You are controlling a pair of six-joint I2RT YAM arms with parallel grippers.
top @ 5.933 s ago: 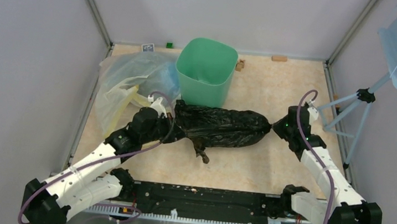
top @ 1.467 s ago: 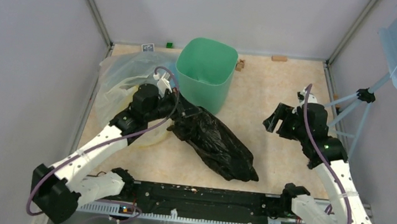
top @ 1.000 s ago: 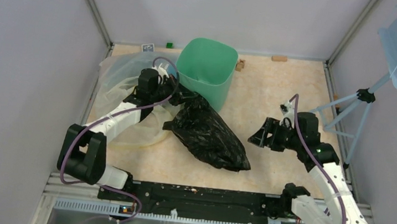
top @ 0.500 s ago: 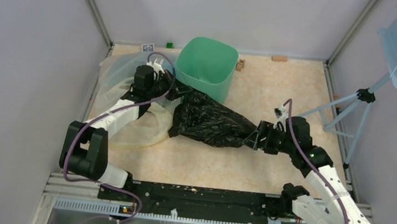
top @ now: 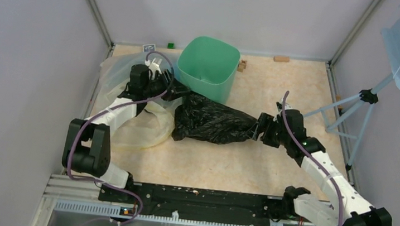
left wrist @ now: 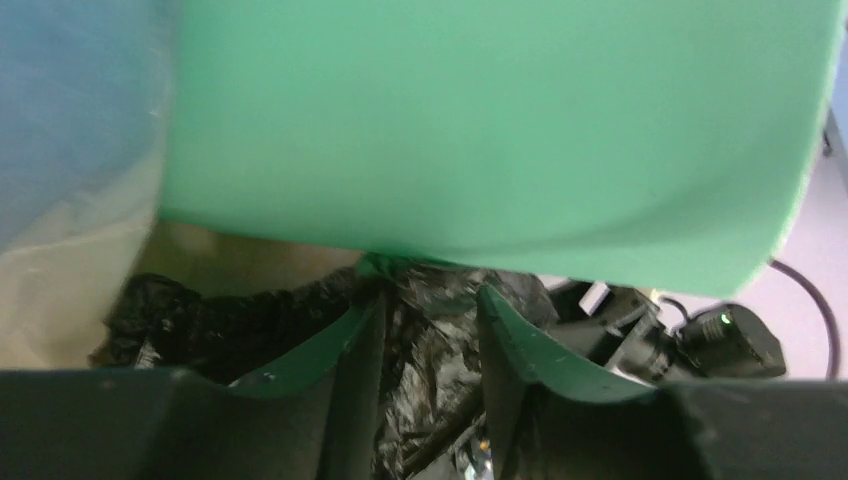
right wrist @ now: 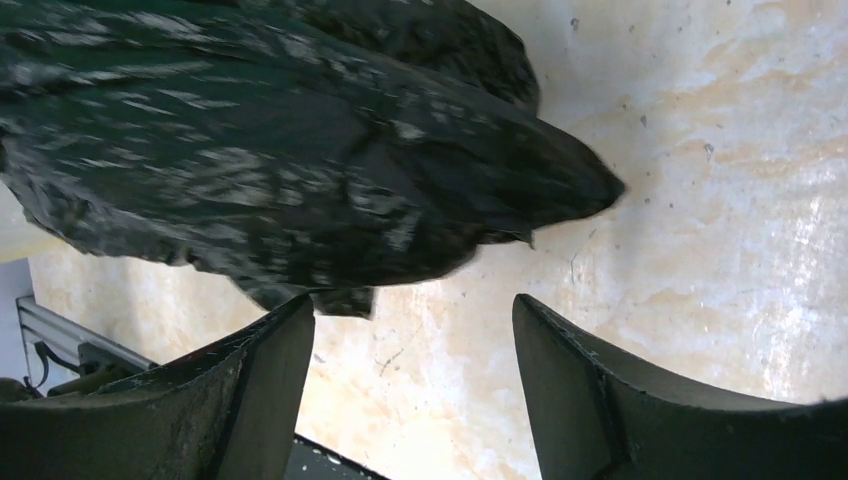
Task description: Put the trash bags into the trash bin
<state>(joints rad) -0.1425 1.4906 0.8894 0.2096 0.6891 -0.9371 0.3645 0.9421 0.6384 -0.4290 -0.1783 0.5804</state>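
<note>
The mint-green trash bin (top: 208, 66) stands upright at the back centre. The black trash bag (top: 213, 124) lies on the floor just in front of it, stretched left to right. My left gripper (top: 177, 92) is at the bag's left end, beside the bin's base. In the left wrist view its fingers (left wrist: 352, 338) stand apart, with crinkled black plastic (left wrist: 425, 350) in the gap and the bin wall (left wrist: 480, 130) close above. My right gripper (top: 256, 131) is at the bag's right end. It is open (right wrist: 410, 315), and the bag's tip (right wrist: 300, 170) lies just beyond its fingertips.
A large clear bag (top: 128, 83) lies left of the bin, under my left arm. A tripod (top: 355, 107) with a pale blue perforated panel stands at the right wall. Small blocks (top: 281, 59) lie along the back wall. A black rail (top: 205, 200) runs along the near edge.
The left gripper pulled the bag's left end back towards the bin's base, then its jaws parted. The bag swung from diagonal to crosswise. The right gripper moved up to the bag's right end.
</note>
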